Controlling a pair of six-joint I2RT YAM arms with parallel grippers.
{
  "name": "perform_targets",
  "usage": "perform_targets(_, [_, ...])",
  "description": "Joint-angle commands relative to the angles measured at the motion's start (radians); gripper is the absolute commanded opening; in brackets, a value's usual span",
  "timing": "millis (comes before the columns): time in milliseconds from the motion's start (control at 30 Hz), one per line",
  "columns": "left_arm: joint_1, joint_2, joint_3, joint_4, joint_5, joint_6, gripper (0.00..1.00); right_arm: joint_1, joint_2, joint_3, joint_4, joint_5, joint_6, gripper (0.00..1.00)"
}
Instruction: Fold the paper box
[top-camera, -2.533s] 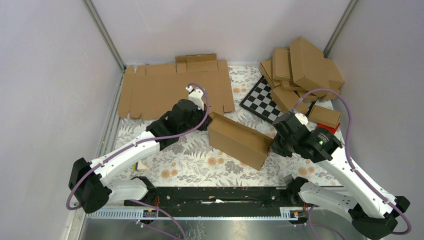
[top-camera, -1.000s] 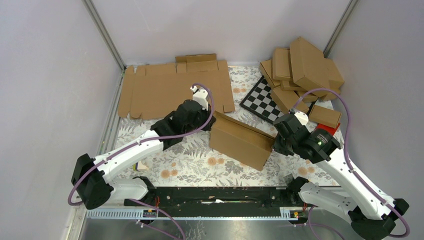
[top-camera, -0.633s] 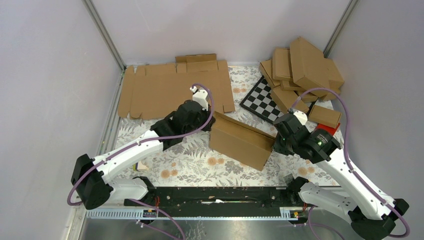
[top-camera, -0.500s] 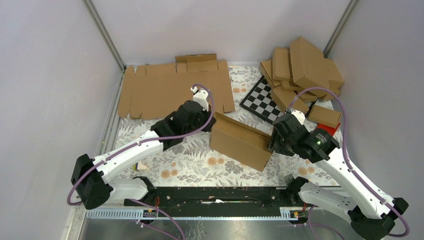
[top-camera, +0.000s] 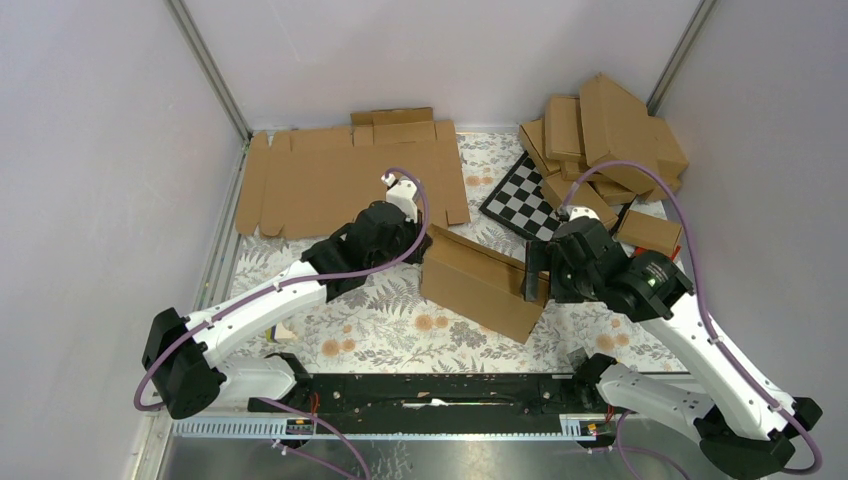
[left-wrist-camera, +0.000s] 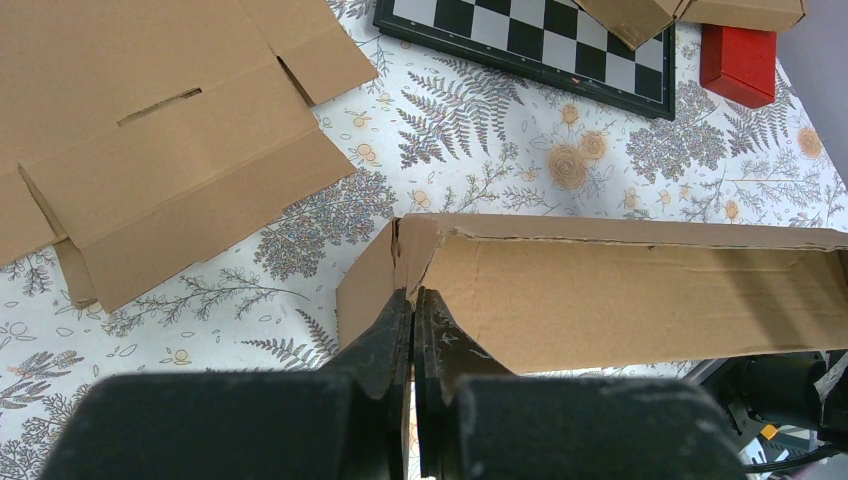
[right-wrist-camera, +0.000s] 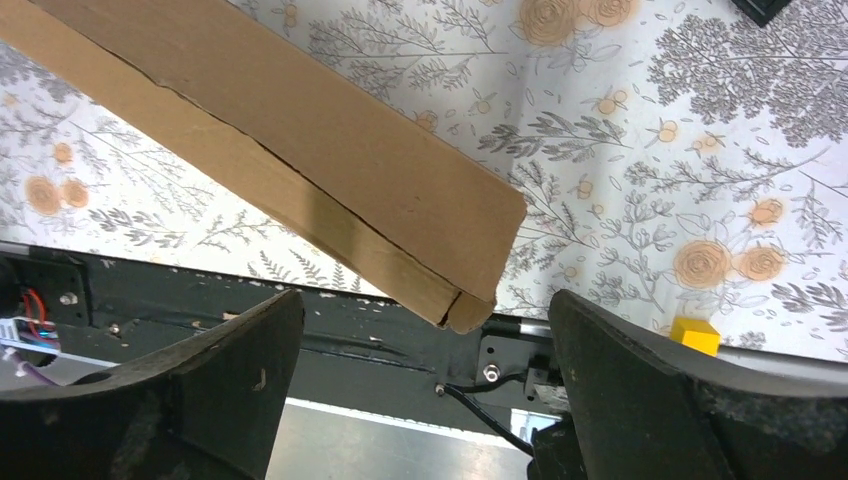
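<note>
**A:** Where is the box (top-camera: 480, 283), and what has hold of it?

**B:** It lies mid-table, slantwise, with its left end farther from you than its right. Your left gripper (left-wrist-camera: 412, 310) is pressed together on that left end and appears to nip a thin cardboard edge at the corner. Your right gripper (right-wrist-camera: 425, 305) is spread wide and straddles the right end. In the wrist view neither pad touches the cardboard.

**A:** How will it handle?

**B:** I judge it light and hollow. The corrugated walls are stiff along the flutes but give at every crease. A seam gapes along the near long side, so the lid probably isn't tucked home. Expect it to slide on the patterned table (top-camera: 380, 320) if you push from one end only.

**A:** Where should you grip it?

**B:** Take it by edges and end walls, where the board is doubled, not mid-panel, where a hard squeeze would dent it. A one-corner pinch lets the box swing, so brace the right end before pressing anything.

**A:** Is anything in the way?

**B:** No. The flat sheet (top-camera: 340, 175) lies far left and the board (top-camera: 520, 205) far right, and both are apart from the box.
</note>
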Motion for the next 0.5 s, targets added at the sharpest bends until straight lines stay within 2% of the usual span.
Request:
perform_targets(0, [-0.009, -0.011, 0.018, -0.03, 0.012, -0.003, 0.0, -0.003, 0.028, 0.055, -0.073, 0.056, -0.032, 1.0])
perform_targets(167, [-0.009, -0.016, 0.013, -0.03, 0.008, -0.003, 0.0, -0.003, 0.041, 0.106, -0.114, 0.163, -0.026, 1.0])
perform_targets(300, [-0.009, -0.013, 0.012, -0.03, 0.008, -0.001, 0.0, -0.003, 0.039, 0.128, -0.127, 0.191, -0.013, 0.99])
perform_targets(467, [-0.009, -0.016, 0.011, -0.028, 0.01, -0.003, 0.0, -0.002, 0.022, 0.106, -0.11, 0.183, 0.023, 0.85])
